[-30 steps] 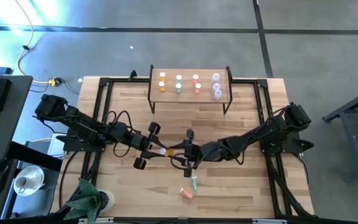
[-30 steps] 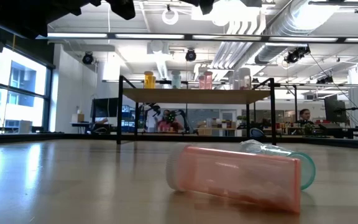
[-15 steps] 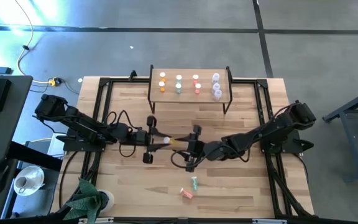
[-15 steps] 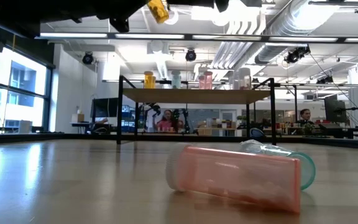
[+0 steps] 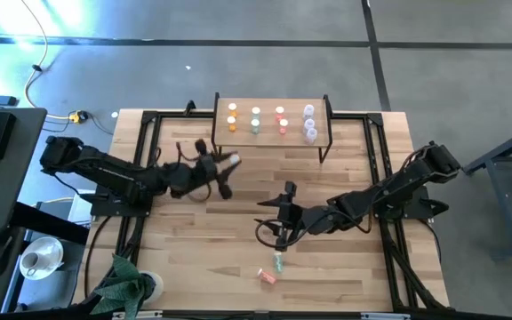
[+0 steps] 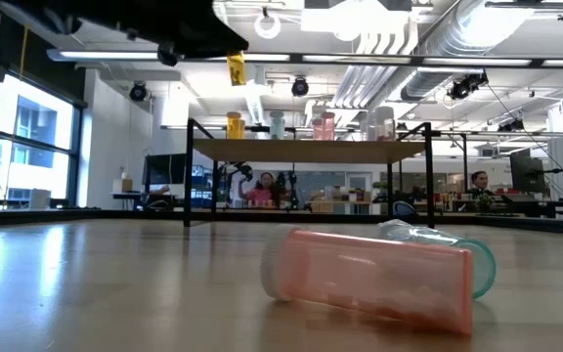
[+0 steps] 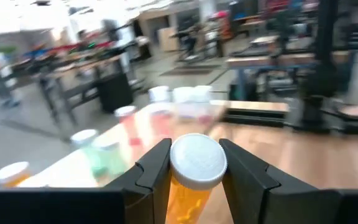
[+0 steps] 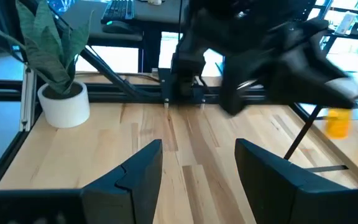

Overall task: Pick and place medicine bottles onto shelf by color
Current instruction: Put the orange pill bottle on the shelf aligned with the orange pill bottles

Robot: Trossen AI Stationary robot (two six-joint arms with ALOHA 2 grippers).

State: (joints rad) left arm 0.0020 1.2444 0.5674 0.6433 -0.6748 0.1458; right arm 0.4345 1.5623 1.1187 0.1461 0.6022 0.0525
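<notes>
My left gripper (image 5: 228,165) is shut on an orange medicine bottle (image 7: 194,177) with a white cap, high above the table, a little short of the shelf's (image 5: 269,136) left end. The shelf bears orange (image 5: 232,118), green (image 5: 255,119), pink (image 5: 281,119) and clear (image 5: 309,123) bottles standing in rows. My right gripper (image 5: 282,214) hangs open over the table's middle with nothing between its fingers. Near the front edge a green bottle (image 5: 278,262) and a pink bottle (image 5: 267,276) lie on their sides on the tabletop. My left gripper pinches the orange bottle's body (image 7: 180,194) between its two fingers, just below the white cap (image 7: 196,160). The fingers reach out about level, slanting toward the shelf. The bottle is lifted clear, its cap end up.
A potted plant (image 5: 132,283) stands at the table's near left corner. Black frame rails (image 5: 146,142) run along the table's sides. Bare wood lies between the shelf's legs (image 6: 189,176) and the two lying bottles (image 6: 369,279).
My left gripper has carried the orange bottle from the table's middle toward the far edge and the shelf, swinging round toward the shelf. My right gripper, which met the bottle a second ago, has drawn back toward the table's right edge.
</notes>
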